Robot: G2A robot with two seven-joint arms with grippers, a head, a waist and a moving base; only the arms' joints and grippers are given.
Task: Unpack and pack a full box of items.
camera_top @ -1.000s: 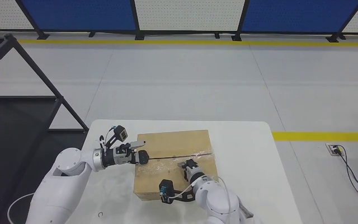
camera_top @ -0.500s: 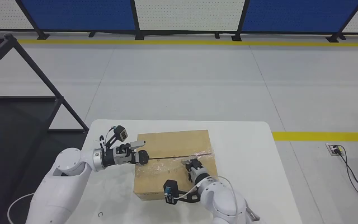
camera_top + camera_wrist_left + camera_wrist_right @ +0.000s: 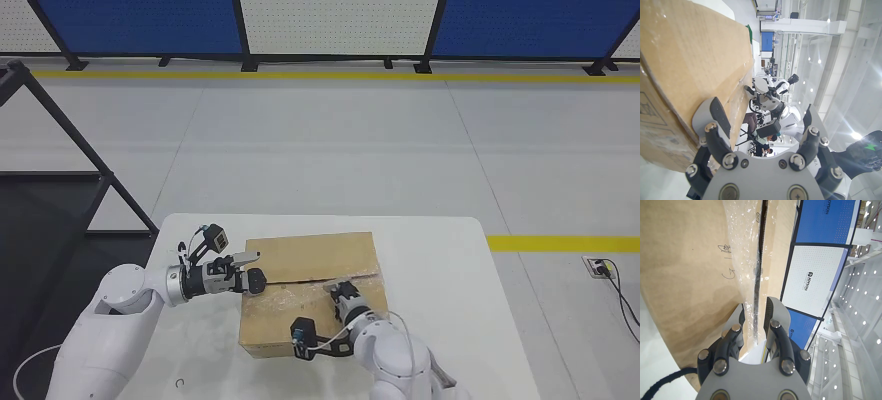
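Right wrist view: handwriting (image 3: pixel 728 261) beside tape (image 3: pixel 740 234)

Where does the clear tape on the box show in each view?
Top view: tape along the seam across the box top.
Left wrist view: tape on the box top, beyond the left gripper.
Right wrist view: tape over the seam, just ahead of the right gripper.
Shared landmark: the seam.

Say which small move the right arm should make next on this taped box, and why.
Probably draw the right gripper along the seam toward the left gripper: its fingers seem part open around the clear tape, the box seam ahead is taped, and the open left gripper sits at the far end.
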